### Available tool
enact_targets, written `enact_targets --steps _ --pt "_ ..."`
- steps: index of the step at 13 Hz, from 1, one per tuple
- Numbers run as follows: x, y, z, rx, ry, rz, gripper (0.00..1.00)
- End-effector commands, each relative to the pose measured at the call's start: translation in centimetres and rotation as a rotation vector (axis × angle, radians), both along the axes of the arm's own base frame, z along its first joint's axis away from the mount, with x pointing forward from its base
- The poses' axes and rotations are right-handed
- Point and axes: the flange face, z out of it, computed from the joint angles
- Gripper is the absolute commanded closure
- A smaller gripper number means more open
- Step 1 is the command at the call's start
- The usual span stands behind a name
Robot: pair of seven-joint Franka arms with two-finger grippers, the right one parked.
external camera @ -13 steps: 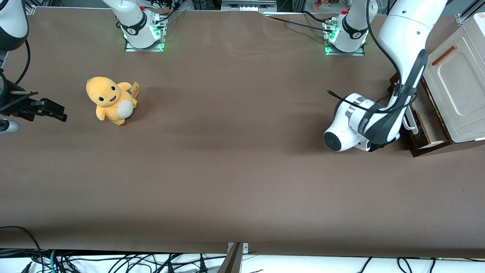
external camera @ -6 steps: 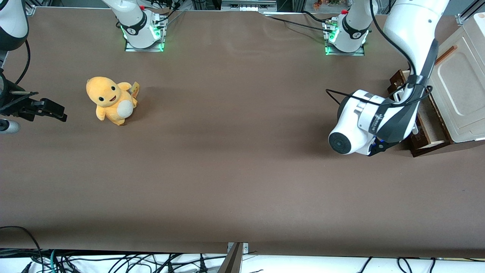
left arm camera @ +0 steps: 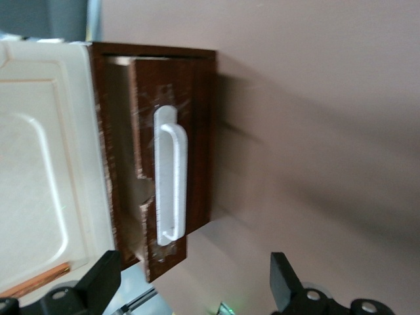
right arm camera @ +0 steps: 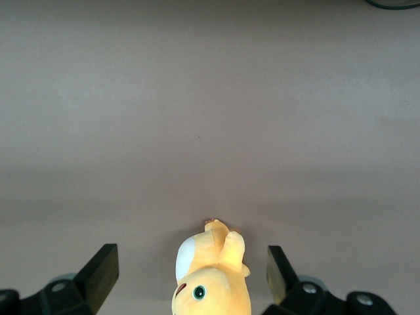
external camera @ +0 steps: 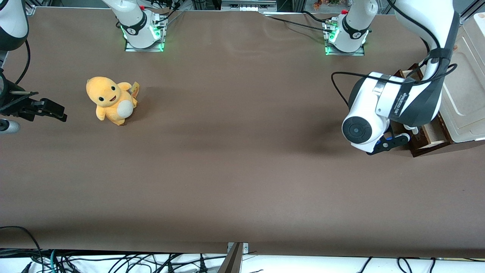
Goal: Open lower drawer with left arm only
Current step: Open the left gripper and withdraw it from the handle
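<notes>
The gripper (left arm camera: 193, 289) hangs with its black fingers (left arm camera: 285, 279) spread wide and nothing between them, clear of the white bar handle (left arm camera: 169, 184) and a little out in front of it. In the front view the gripper (external camera: 390, 142) sits just in front of the lower drawer (external camera: 430, 134), at the working arm's end of the table (external camera: 227, 170), under the round white wrist of the left arm (external camera: 394, 110). The drawer front (left arm camera: 190, 138) stands proud of its dark frame, with pale wood showing in the gap, so the drawer looks pulled part-way out, perhaps far enough already. The cream panel (left arm camera: 39, 157) lies just above it.

If more travel is wanted, the fingers should straddle the middle of the handle, close squarely, then pull straight along the drawer's run; an off-centre or slanted pull could jam it or drag the whole cabinet. A yellow plush toy (external camera: 110, 99) sits well apart, toward the parked arm's end.
</notes>
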Motion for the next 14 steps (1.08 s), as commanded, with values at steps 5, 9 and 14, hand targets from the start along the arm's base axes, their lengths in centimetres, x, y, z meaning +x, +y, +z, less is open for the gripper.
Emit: enact_targets --steps 5,9,14 --pt "1.8 2.5 9.9 -0.355 -0.041 -0.132 0.00" --pt "2.0 5.4 12.7 -0.454 -0.044 -0.194 0.00" --pt "1.7 8.9 15.8 -0.575 -0.074 -0.266 0.00"
